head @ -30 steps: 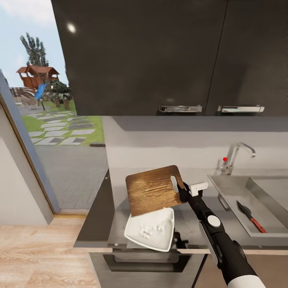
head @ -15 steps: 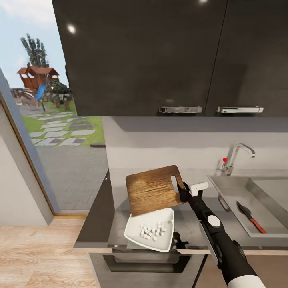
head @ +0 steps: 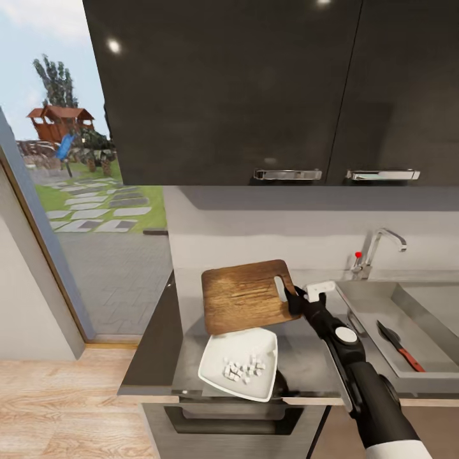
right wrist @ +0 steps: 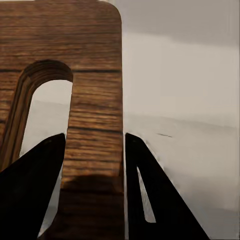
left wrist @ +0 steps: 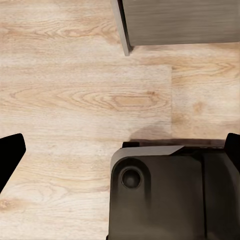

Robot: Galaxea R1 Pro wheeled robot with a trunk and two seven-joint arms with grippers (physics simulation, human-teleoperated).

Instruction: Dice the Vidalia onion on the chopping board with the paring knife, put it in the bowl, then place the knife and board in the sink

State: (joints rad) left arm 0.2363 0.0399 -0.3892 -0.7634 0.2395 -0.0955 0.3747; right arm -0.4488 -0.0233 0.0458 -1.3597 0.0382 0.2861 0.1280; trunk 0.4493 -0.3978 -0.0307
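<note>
**Board held tilted over the bowl, dice inside**

Right hand (head: pixel 294 301) clamped on the board (head: pixel 247 296) at its slotted end, gripping the strip of wood beside the handle slot. Seen close in the right wrist view: two dark fingers (right wrist: pixel 35 185) either side of that strip, board (right wrist: pixel 95 100) pinched between them, slot arching at 10 o'clock. Board lifted clear of the worktop (head: pixel 306 363), tilted, its lower edge hanging just above the bowl's far rim.

Bowl (head: pixel 240 365) sitting on the worktop near the front edge, at 6 o'clock from the board. Small white onion cubes (head: pixel 242 369) heaped in its middle. Board face looking bare of pieces.

Sink (head: pixel 408 319) at 3 o'clock from the hand, just beyond the arm. Knife (head: pixel 399 345) lying in the basin, dark blade toward the back, red handle toward the front. Tap (head: pixel 377 248) with its red knob standing at the sink's back edge, at 1 o'clock from the hand.

Dark wall cabinets (head: pixel 255 89) overhead at 12 o'clock. Open doorway at 9 o'clock, garden and paving stones outside.

Left hand (left wrist: pixel 120 160) pointing down at pale wood floor (left wrist: pixel 80 100), black fingertips set wide apart at opposite picture edges, nothing between them. Dark robot base (left wrist: pixel 165 195) below it, cabinet corner (left wrist: pixel 175 22) near the floor.
</note>
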